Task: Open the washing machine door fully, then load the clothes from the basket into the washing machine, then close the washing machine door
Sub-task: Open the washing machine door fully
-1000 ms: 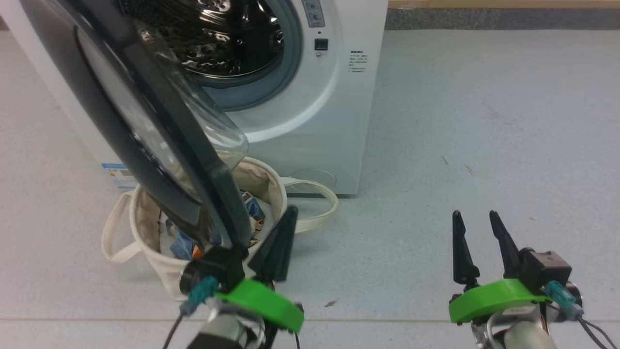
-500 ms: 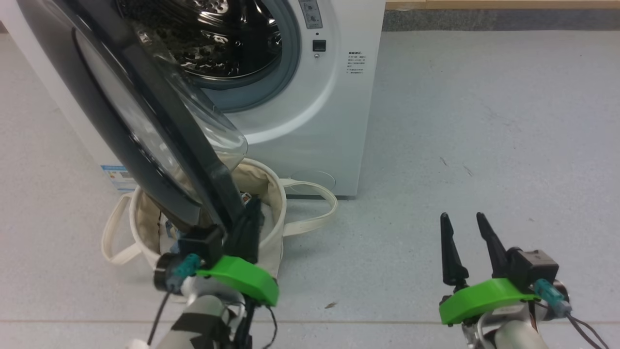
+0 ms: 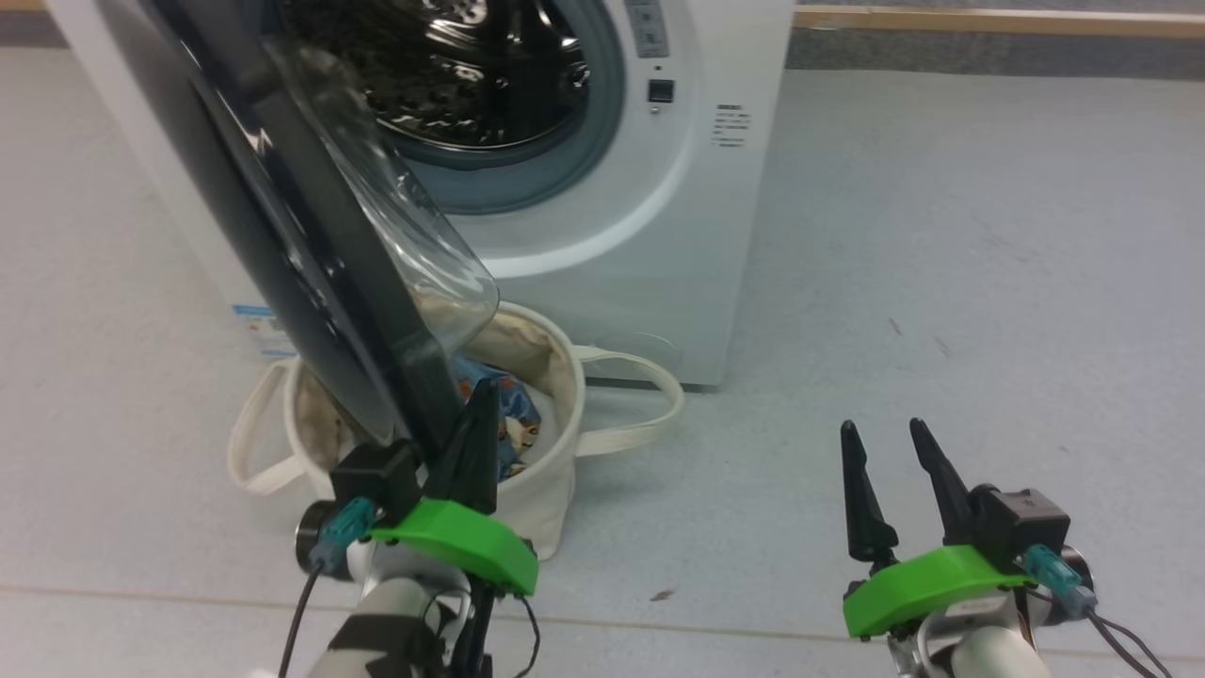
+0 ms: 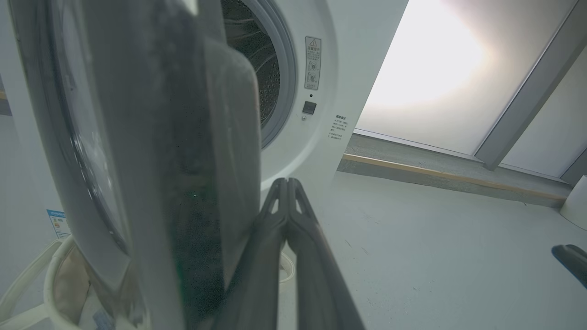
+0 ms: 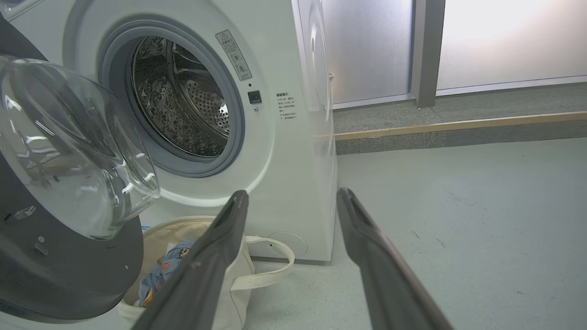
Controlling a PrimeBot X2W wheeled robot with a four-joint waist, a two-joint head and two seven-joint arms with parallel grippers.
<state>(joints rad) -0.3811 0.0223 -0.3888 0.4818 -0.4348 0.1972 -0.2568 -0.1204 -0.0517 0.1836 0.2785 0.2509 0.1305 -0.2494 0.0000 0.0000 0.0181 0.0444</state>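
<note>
The left pincer (image 3: pixel 482 414) is sitting with its two dark fingers pressed together, holding nothing, its tip lying just beside the lower edge of the washing machine door (image 3: pixel 311 235); whether it is actually touching the black rim I cannot tell. The right pincer (image 3: pixel 881 431) is hanging well apart from the work over the bare floor (image 3: pixel 988 282), its fingers spread and empty.

The door is standing swung out from the washing machine (image 3: pixel 659 264), leaving the steel drum mouth exposed, but it is looking only partly open. Its rim and glass bowl (image 3: pixel 424 254) are hanging over the basket (image 3: pixel 555 471) and hiding much of it in the head view. The basket is resting on the floor against the foot of the machine, and the clothes (image 3: pixel 504 414) are lying inside it, a blue printed patch showing just past the left fingertips.

The door is likely handling as a stiff, fairly heavy hinged panel, and its glossy rim is probably offering little friction, so closed fingers pushing flat on the inner face of the rim near the free edge seem a safer bet than pressing on the bulging glass. The garment is looking light, limp and easily bunched. It is probably best taken by pinching a raised fold from above once the door is clear. The basket is soft-sided and may be dragging or tipping if its wall or strap gets caught.
</note>
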